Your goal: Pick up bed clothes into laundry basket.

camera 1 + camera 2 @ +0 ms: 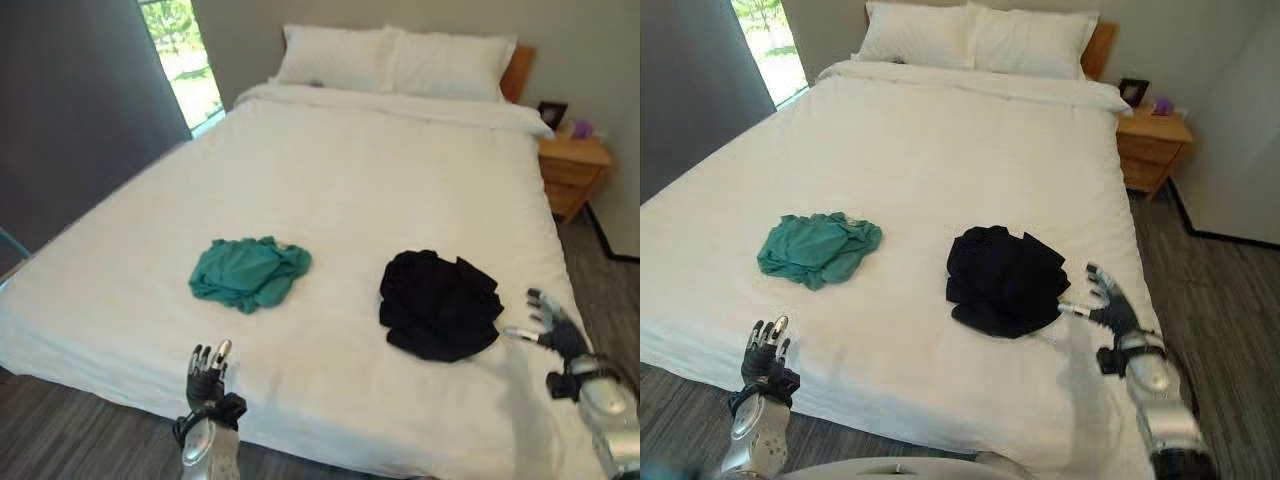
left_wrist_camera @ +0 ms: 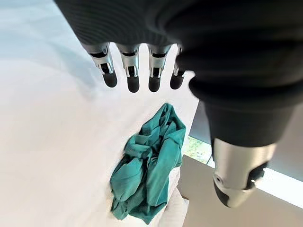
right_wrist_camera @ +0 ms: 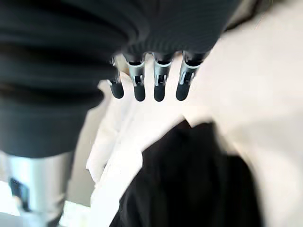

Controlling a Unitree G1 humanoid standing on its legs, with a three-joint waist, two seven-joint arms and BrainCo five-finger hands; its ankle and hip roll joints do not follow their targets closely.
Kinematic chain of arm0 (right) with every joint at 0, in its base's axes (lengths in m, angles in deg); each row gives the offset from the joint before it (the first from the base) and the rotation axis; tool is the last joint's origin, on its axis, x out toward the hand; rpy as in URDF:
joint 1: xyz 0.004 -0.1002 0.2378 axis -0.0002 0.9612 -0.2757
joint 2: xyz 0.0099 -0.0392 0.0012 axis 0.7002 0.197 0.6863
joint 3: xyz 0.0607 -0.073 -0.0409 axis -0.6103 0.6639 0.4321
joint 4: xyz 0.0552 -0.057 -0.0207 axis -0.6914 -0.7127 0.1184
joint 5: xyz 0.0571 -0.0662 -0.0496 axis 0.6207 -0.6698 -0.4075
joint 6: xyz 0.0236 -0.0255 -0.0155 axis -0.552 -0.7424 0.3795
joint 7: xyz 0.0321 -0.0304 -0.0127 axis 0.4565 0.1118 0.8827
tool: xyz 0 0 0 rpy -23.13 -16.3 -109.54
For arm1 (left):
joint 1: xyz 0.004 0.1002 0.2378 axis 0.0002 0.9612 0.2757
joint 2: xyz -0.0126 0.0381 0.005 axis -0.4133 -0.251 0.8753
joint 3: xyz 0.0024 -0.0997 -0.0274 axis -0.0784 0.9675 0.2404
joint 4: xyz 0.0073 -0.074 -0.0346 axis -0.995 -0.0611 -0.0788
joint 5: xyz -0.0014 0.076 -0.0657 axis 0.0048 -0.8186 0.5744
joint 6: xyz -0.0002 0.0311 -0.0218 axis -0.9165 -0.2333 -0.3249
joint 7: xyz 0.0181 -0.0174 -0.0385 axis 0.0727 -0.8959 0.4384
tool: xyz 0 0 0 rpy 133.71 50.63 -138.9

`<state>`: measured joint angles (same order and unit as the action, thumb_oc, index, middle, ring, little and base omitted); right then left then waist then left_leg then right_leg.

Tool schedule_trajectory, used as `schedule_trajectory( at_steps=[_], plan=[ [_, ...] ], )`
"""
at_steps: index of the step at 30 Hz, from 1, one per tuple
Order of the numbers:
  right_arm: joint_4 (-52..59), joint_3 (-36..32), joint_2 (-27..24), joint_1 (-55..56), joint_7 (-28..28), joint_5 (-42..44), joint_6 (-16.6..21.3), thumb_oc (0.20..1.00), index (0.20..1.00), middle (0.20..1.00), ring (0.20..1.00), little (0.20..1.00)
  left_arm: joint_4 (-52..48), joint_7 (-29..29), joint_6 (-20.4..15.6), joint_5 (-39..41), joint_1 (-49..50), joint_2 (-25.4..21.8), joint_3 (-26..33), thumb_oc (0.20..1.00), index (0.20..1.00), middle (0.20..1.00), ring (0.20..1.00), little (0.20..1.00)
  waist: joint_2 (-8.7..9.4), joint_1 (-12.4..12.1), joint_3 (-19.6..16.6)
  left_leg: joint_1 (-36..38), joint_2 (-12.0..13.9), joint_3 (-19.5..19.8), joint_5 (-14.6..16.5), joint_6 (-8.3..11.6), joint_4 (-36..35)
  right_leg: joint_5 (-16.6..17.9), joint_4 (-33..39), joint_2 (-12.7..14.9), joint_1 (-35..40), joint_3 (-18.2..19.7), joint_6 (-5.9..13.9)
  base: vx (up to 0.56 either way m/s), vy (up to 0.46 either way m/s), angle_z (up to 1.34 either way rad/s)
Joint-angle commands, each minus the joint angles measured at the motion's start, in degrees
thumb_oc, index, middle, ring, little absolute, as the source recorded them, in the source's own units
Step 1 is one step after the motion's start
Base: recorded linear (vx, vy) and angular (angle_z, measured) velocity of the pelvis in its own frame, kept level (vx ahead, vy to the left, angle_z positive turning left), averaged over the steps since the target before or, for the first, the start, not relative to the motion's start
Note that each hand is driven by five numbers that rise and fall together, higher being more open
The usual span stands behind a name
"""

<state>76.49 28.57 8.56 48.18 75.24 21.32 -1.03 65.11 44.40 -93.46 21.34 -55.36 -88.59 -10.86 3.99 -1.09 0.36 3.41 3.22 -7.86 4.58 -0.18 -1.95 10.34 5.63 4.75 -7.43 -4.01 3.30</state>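
Right eye view has the right hand [image 1: 1110, 305] spread open and empty, just beside the crumpled black garment [image 1: 1005, 279] on the white bed [image 1: 970, 150]. Its left hand [image 1: 207, 375] hovers open over the bed's near edge, holding nothing, near the bunched teal garment [image 1: 248, 271].

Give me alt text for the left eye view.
A green garment and a black garment lie crumpled and apart on a white bed. The open left hand is near the green one; the open right hand is beside the black one.
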Motion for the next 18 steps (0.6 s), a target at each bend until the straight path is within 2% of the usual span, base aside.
schedule_trajectory(
  at_steps=[1, 5, 6, 8, 9, 10, 11, 12, 15, 18],
  plan=[
    [3.15, -0.24, -3.10, -4.43, -1.71, -6.88, 3.16, 1.000, 1.000, 1.000, 1.000, 1.000, 0.73, 1.64, -2.22, 0.11, -2.09, -3.47, 2.47, 1.000, 1.000, 1.000, 1.000, 1.000, 1.22, -0.94, -0.51, -0.94, -0.73, -0.22, -6.65, 2.26, -2.37, -3.00, -1.02, 4.62, 6.74, -3.61, 6.89, 0.06, -0.071, -0.11],
    [3.69, 3.63, -8.74, -9.56, -1.94, -17.32, 2.63, 1.000, 1.000, 1.000, 1.000, 1.000, 0.78, 3.23, -1.51, 1.13, -1.04, -3.85, 1.31, 1.000, 1.000, 1.000, 1.000, 1.000, 1.34, -2.30, -0.42, -1.35, -0.18, 1.12, -7.05, 2.80, -2.61, -3.64, -0.92, 3.91, 7.36, -4.66, 6.32, 0.03, -0.051, 0.16],
    [3.51, 7.28, -11.21, -12.60, -1.44, -22.83, 2.55, 1.000, 1.000, 1.000, 1.000, 1.000, 0.99, 3.70, -1.30, 1.43, -1.23, -4.42, 0.01, 1.000, 1.000, 1.000, 1.000, 1.000, 1.42, -3.02, -0.50, -1.47, -0.12, 1.55, -7.21, 2.96, -2.76, -3.75, -0.89, 3.72, 7.48, -5.14, 6.11, 0.02, -0.036, 0.00],
    [1.94, 9.79, -12.23, -14.98, -1.79, -25.37, 2.39, 1.000, 1.000, 1.000, 1.000, 1.000, 1.00, 3.97, -1.19, 1.50, -1.45, -4.62, -0.69, 1.000, 1.000, 1.000, 1.000, 1.000, 1.33, -3.17, -0.49, -1.54, -0.10, 1.89, -7.29, 3.05, -2.83, -3.87, -0.90, 3.64, 7.59, -5.39, 6.02, 0.00, -0.006, 0.04],
    [-1.95, 16.41, -12.68, -20.50, -1.43, -28.05, 2.14, 1.000, 1.000, 1.000, 1.000, 1.000, 0.26, 4.35, -1.16, 1.97, -1.72, -5.04, -2.39, 1.000, 1.000, 1.000, 1.000, 1.000, 1.25, -3.89, -0.31, -1.77, -0.12, 2.44, -7.54, 3.23, -2.94, -3.96, -0.89, 3.57, 7.74, -5.99, 5.88, 0.01, -0.013, 0.12],
    [-2.34, 16.88, -12.62, -21.01, -1.59, -28.05, 2.23, 1.000, 1.000, 1.000, 1.000, 1.000, 0.23, 4.34, -1.16, 1.98, -1.69, -4.98, -2.23, 1.000, 1.000, 1.000, 1.000, 1.000, 1.21, -3.70, -0.30, -1.78, -0.12, 2.46, -7.55, 3.23, -2.94, -3.97, -0.89, 3.57, 7.74, -6.01, 5.87, -0.01, -0.011, 0.13],
    [-5.70, 22.76, -12.46, -25.14, -0.47, -29.81, 1.76, 1.000, 1.000, 1.000, 1.000, 1.000, -0.19, 4.60, -1.04, 2.32, -1.97, -5.61, -3.86, 1.000, 1.000, 1.000, 1.000, 1.000, 1.23, -4.75, -0.04, -2.26, -0.25, 2.98, -7.82, 3.38, -3.00, -3.99, -0.83, 3.54, 7.69, -6.33, 5.76, -0.01, -0.005, 0.07],
    [-6.38, 23.63, -12.29, -26.09, -0.73, -29.80, 1.92, 1.000, 1.000, 1.000, 1.000, 1.000, -0.18, 4.61, -1.05, 2.33, -1.95, -5.46, -3.52, 1.000, 1.000, 1.000, 1.000, 1.000, 1.13, -4.37, -0.02, -2.29, -0.25, 3.00, -7.82, 3.38, -3.00, -4.00, -0.84, 3.54, 7.67, -6.35, 5.76, -0.02, -0.005, 0.15],
    [-14.84, 32.28, -10.03, -32.65, -0.12, -31.57, 1.51, 1.000, 1.000, 1.000, 1.000, 1.000, -0.67, 4.75, -0.93, 2.96, -2.39, -6.34, -5.18, 1.000, 1.000, 1.000, 1.000, 1.000, 0.90, -5.69, 0.42, -3.28, -0.31, 3.88, -8.22, 3.69, -3.05, -3.98, -0.72, 3.66, 7.43, -7.29, 5.71, 0.00, -0.002, 0.21],
    [-28.08, 41.28, -3.50, -38.81, 0.71, -35.20, -0.08, 1.000, 1.000, 1.000, 1.000, 1.000, -1.35, 4.67, -0.88, 3.92, -2.95, -7.52, -5.95, 1.000, 1.000, 1.000, 1.000, 1.000, 0.36, -7.68, 2.06, -5.79, -0.42, 5.52, -9.03, 4.08, -3.05, -3.82, -0.63, 3.79, 6.14, -8.46, 5.52, -0.08, -0.021, 0.21]
  ],
)
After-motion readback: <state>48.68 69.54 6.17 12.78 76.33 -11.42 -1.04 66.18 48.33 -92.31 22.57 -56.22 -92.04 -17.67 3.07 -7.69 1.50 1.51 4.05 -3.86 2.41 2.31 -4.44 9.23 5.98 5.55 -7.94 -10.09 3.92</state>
